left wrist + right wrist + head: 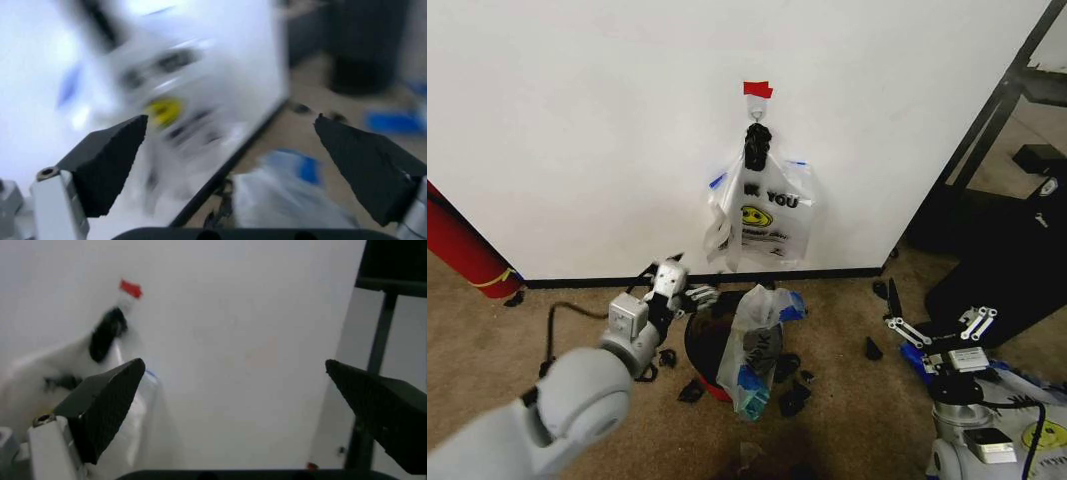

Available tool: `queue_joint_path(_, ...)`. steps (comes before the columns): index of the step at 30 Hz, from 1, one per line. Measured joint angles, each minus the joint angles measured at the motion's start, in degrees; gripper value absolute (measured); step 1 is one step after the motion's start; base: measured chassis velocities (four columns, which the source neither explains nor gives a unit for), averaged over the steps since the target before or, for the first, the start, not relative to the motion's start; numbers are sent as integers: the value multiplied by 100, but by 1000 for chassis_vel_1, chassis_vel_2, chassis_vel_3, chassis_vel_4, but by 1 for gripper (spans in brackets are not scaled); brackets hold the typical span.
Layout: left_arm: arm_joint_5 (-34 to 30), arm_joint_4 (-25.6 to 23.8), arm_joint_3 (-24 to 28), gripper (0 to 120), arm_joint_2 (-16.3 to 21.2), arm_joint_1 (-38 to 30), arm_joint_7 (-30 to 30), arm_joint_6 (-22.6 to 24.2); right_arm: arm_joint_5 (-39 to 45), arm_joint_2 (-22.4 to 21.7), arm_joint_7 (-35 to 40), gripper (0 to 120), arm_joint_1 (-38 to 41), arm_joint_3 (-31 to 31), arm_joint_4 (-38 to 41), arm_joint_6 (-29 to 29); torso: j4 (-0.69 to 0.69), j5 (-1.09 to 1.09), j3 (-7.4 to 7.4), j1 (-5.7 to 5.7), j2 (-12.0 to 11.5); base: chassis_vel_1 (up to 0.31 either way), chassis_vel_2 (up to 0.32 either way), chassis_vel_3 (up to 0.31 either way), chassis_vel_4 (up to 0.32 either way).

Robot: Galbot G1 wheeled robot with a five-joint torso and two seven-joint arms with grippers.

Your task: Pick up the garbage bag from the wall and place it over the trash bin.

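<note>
One "YOU" smiley bag (767,208) on the wall (577,130).

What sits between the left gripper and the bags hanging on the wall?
Nothing. In the head view the left gripper, open, sits just below and left of the hanging bags, with bare wall and baseboard between. The garbage bag lies on the trash bin.

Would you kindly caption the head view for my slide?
Left gripper open beside the garbage bag draped on the trash bin; right gripper open, idle.
</note>
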Motion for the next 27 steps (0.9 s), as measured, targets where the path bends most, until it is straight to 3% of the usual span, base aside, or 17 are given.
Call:
queue_joint_path(3, 962, 110, 336, 100, 351, -62, 1115, -61, -520, 25, 472, 100, 33, 76, -194, 0, 0, -1, 1, 0, 0, 0, 0, 0, 0)
queue_joint_path(8, 1435, 494, 773, 100, 358, -397, 1695, -322, -589, 77, 577, 100, 0, 27, -173, -17, 2, -3, 1, 0, 0, 0, 0, 0, 0)
queue_joint_path(13, 1471, 785, 1494, 100, 216, -1116, 1730, -377, -626, 158, 550, 100, -7, -9, -85, -71, 0, -1, 1, 0, 0, 0, 0, 0, 0)
queue_joint_path(17, 1596, 989, 2497, 96, 2, -1885, 1540, -104, -653, 246, 508, 100, -28, -34, -10, -105, 0, -1, 1, 0, 0, 0, 0, 0, 0)
queue_joint_path(21, 1742, 1121, 2923, 94, -154, -2308, 1476, 75, -670, 296, 487, 100, -63, -39, 27, -105, 0, -1, 1, 0, 0, 0, 0, 0, 0)
queue_joint_path(27, 2107, 1273, 3443, 72, -362, -2744, 1432, 481, -666, 351, 479, 100, -145, -1, 53, -20, 1, -2, 1, 0, 0, 0, 0, 0, 0)
